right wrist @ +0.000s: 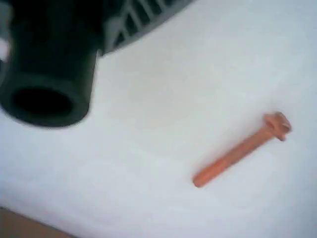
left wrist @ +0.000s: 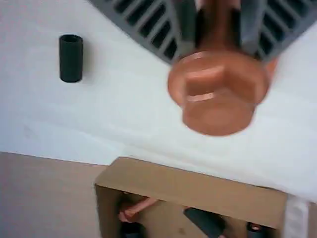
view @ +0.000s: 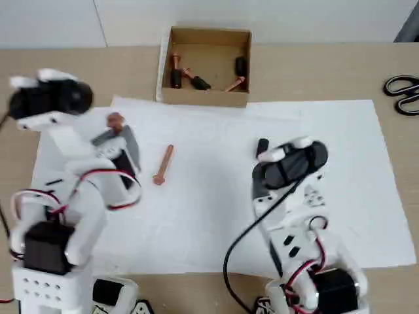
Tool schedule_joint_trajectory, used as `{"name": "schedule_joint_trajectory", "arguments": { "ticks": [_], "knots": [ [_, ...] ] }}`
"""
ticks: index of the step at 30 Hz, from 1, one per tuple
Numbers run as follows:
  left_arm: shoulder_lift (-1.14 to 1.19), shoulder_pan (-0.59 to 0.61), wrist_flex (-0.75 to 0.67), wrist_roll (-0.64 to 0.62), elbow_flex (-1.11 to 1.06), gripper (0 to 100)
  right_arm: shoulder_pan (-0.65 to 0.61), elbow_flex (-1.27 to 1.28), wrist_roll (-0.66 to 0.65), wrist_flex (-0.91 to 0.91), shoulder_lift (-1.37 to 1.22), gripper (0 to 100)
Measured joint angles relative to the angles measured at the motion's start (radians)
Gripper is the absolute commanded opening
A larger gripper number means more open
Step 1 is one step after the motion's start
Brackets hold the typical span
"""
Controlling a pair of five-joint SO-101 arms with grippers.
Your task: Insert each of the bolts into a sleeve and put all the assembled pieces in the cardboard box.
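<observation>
Bolt in hand: the left jaws pinch the stem of a copper bolt (left wrist: pixel 218 91), and its fat head pokes out past their tips, up over the white paper (view: pixel 216 216).
Sleeve in hand: the right jaws squeeze a black sleeve (right wrist: pixel 49 84), and its round hole is free at the end.
Step now: I think it is time to push this bolt into this sleeve.
Doing it well: the thin end has to go in first, and I cannot see that end, so I check it before I bring the arms together. Then I line the stem up straight with the hole and slide it in slowly.
Watch out: a tilted bolt can jam on the rim, so both grips need to be firm.
Waiting: a loose bolt (view: pixel 163 164) lies flat between the arms, and a spare sleeve (view: pixel 262 147) is near the right arm.
Box: the cardboard box (view: pixel 206 98) sits on the table (view: pixel 65 59) at the far edge of the paper, with some finished pieces inside.
</observation>
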State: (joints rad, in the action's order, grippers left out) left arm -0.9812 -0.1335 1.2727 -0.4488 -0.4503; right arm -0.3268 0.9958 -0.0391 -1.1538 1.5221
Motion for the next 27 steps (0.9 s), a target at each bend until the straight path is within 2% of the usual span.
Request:
{"name": "schedule_joint_trajectory", "arguments": {
  "ticks": [7,13,18,27],
  "knots": [
    [-0.118,-0.160,-0.301,0.000,-0.279,1,-0.118,0.161,0.037,0.124,0.117,0.4],
    [-0.120,-0.222,-0.500,0.000,-0.316,1,-0.213,0.275,0.037,0.224,0.120,0.4],
    [-0.029,-0.255,-0.543,-0.006,-0.324,1,-0.278,0.377,0.037,0.299,0.118,0.4],
    [0.061,-0.282,-0.542,-0.038,-0.324,1,-0.284,0.387,0.037,0.308,0.121,0.4]
  ]
}}
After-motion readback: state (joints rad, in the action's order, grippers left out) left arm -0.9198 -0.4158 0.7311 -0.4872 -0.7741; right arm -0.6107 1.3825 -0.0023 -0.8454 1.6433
